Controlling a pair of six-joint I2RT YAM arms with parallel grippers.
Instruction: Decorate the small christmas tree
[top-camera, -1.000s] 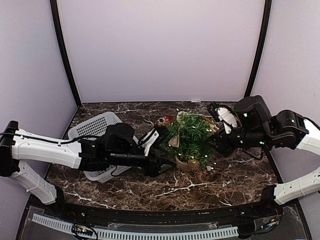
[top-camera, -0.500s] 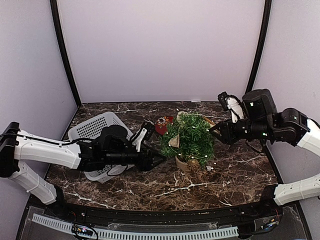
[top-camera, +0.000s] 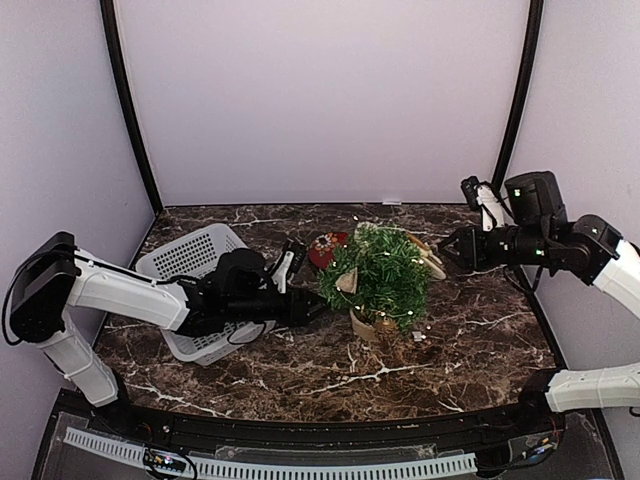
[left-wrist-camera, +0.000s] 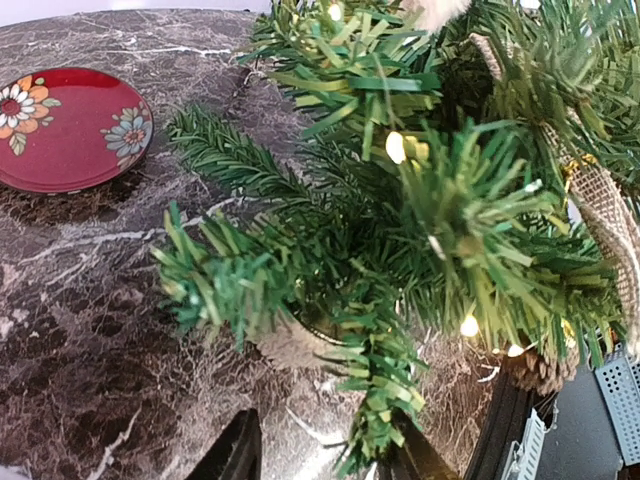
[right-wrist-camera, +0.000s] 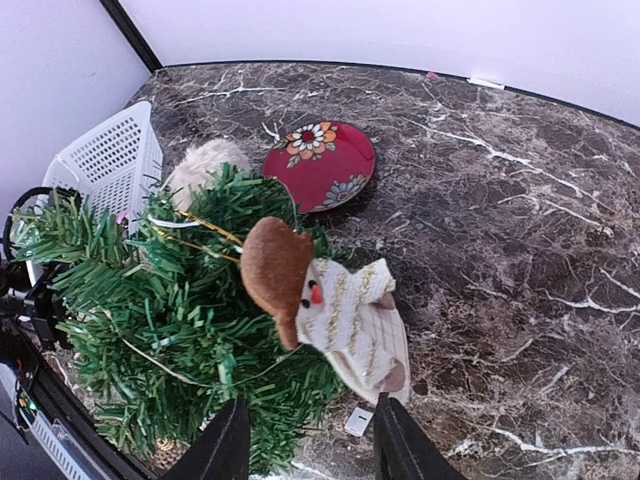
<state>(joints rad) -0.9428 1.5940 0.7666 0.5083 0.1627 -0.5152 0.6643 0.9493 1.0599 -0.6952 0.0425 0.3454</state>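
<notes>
Right gripper (top-camera: 450, 246) withdrawn, small christmas tree (top-camera: 378, 275) upright

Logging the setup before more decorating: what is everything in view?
small christmas tree: one, dark green, lit, mid-table
snowman ornament: one, cream, brown hat, tree's right edge
pine cone: one, brown, under the branches
plate: one, red, flowered, behind the tree
basket: one, white, left of tree
table: one, dark marble, beneath everything
left gripper: one, black, open, by tree's left
right gripper: one, black, open, facing the snowman ornament
</notes>
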